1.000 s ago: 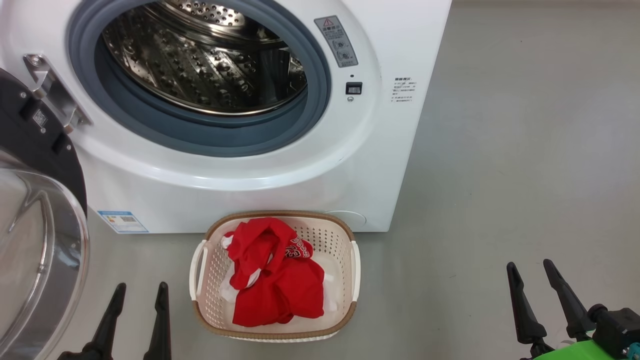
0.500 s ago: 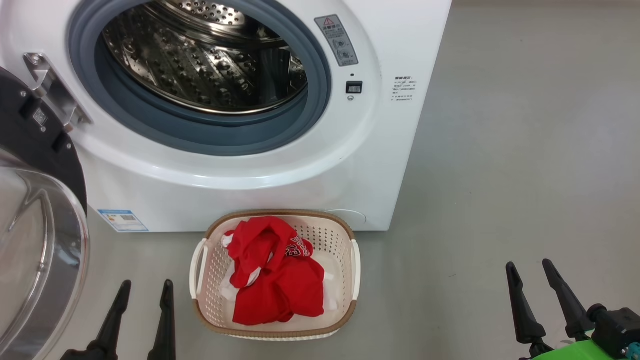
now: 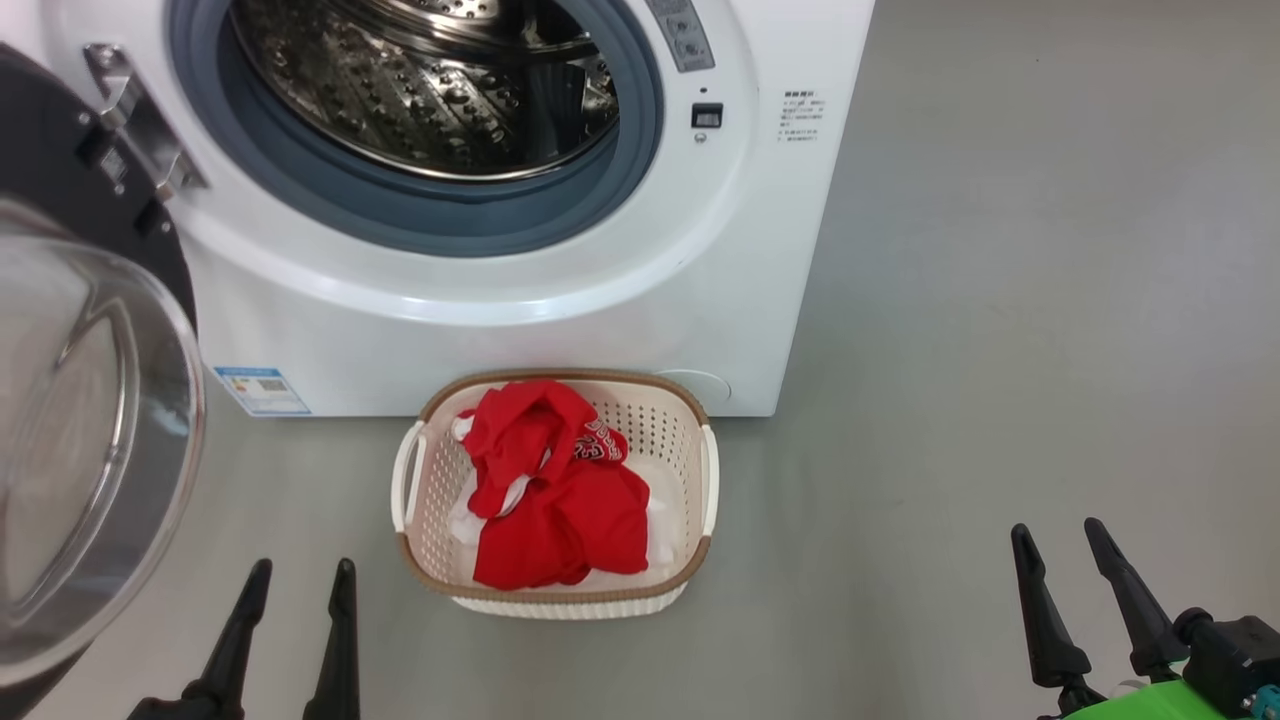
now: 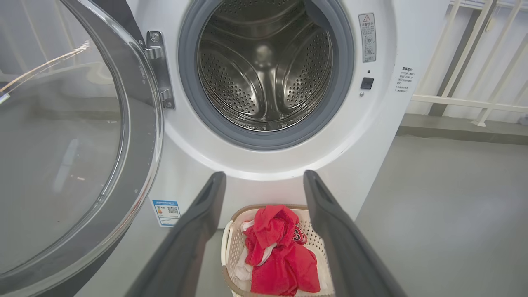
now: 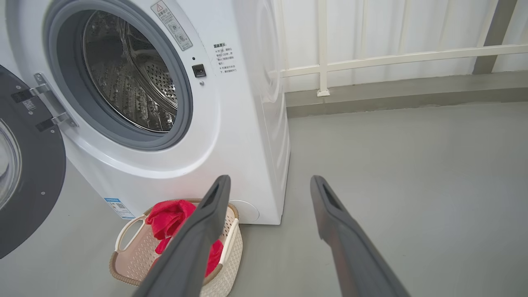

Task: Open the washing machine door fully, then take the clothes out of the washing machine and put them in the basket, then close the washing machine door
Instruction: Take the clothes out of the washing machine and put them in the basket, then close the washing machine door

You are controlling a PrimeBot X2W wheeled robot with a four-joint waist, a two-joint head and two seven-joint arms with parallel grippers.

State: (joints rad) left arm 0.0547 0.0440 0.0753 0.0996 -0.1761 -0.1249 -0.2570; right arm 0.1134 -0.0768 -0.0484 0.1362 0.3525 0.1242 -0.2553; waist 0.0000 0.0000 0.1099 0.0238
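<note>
Washing machine [image 3: 520, 330] stands on grey floor [image 3: 1000, 300], mouth open. The steel drum [image 3: 430, 90] is visible inside the grey rubber ring [image 3: 420, 215].

Washing machine door [image 3: 90, 450] is swung out wide on its hinge [image 3: 140, 120] to the robot's left. Its clear glass bowl faces the head camera and its black rim runs behind.

Basket [image 3: 565, 377] sits on the floor just in front of the machine's base, right of the blue label [image 3: 262, 390]. The clothes [image 3: 560, 500] lie inside it: a red heap over white cloth, with white print showing on one fold.

Left gripper [image 3: 303, 563] is low at the lower left, fingers apart with nothing between them. The basket lies just beyond and to the right of its tips, not touching. In the left wrist view, basket and clothes show framed in the gap between the two fingers, farther off.

Right gripper [image 3: 1056, 525] is at the lower right, fingers spread and holding nothing, well apart from the basket. In the right wrist view, the basket lies off to the left, partly behind one finger.

White railing [image 5: 371, 57] stands behind the machine.
</note>
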